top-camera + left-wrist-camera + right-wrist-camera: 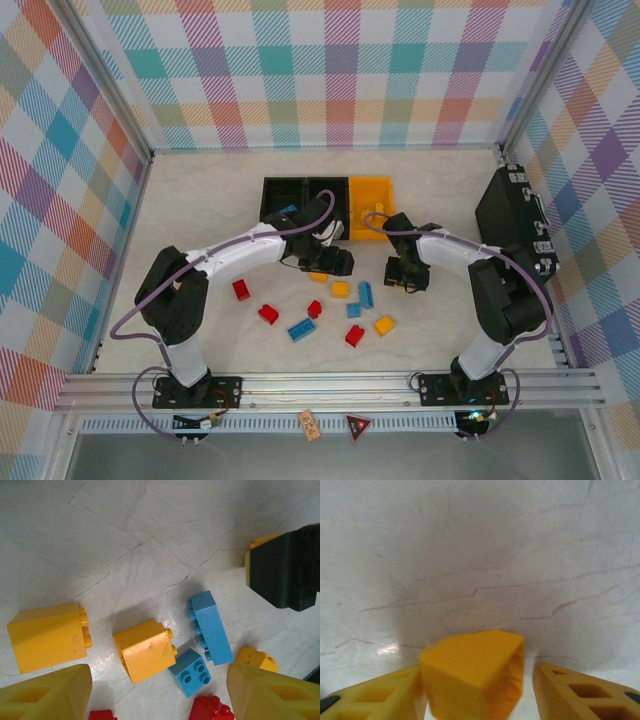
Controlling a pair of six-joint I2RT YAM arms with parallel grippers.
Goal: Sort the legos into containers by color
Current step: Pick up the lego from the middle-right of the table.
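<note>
Red legos lie scattered at 7 o'clock of the left fingers, which hang wide apart over the surface, holding nothing. Beneath them lies a yellow-orange lego, a blue lego at its 3 o'clock. The containers stand in a row at 12 o'clock. The right fingers are partly open around a yellow-orange brick: it touches one finger, a thin gap at the other

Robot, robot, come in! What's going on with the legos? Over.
Left gripper open above loose legos. Right gripper open around a yellow brick. Nothing seen blocking the yellow bin.
</note>
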